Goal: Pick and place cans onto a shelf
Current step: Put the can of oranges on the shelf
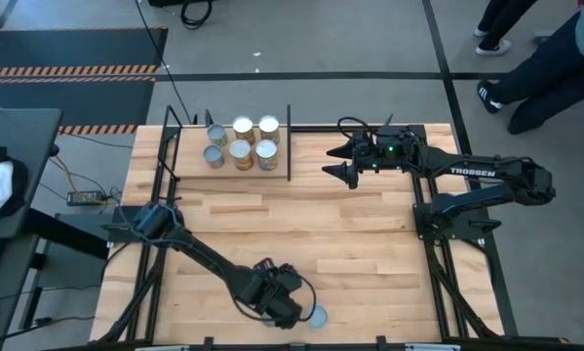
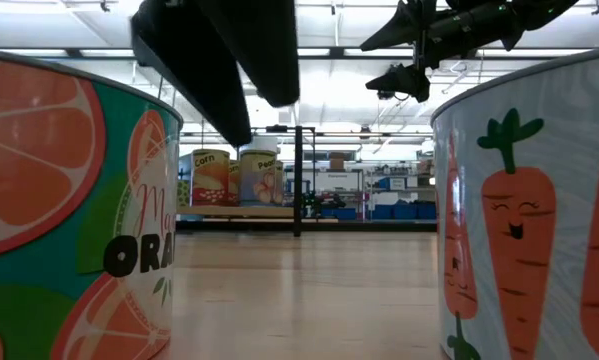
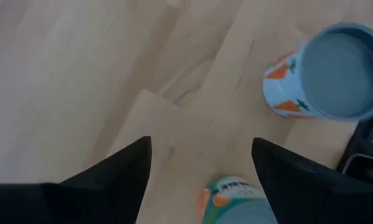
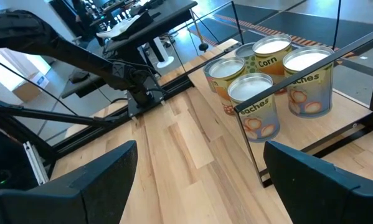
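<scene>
- My left gripper [image 3: 202,171] hangs with fingers spread, empty, over the orange can [image 3: 233,202] at the table's six o'clock edge.
- The carrot can [image 3: 326,74] stands just beside; I should drop straight, centred, so neither finger clips it.
- Six cans [image 1: 241,142] sit on the shelf [image 1: 189,164] at eleven o'clock.
- My right gripper [image 1: 332,160], spread and empty, waits at one o'clock.

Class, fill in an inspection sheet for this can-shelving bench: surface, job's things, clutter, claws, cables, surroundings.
Surface: wooden tabletop, bare in the middle.
Job's things: six cans stand on the shelf; a carrot can and an orange can remain at the near edge.
Clutter: nothing seen.
Claws: left claw open above the orange can; right claw open, raised beside the shelf.
Cables: black cable on the floor.
Surroundings: people's legs beyond the table.
</scene>
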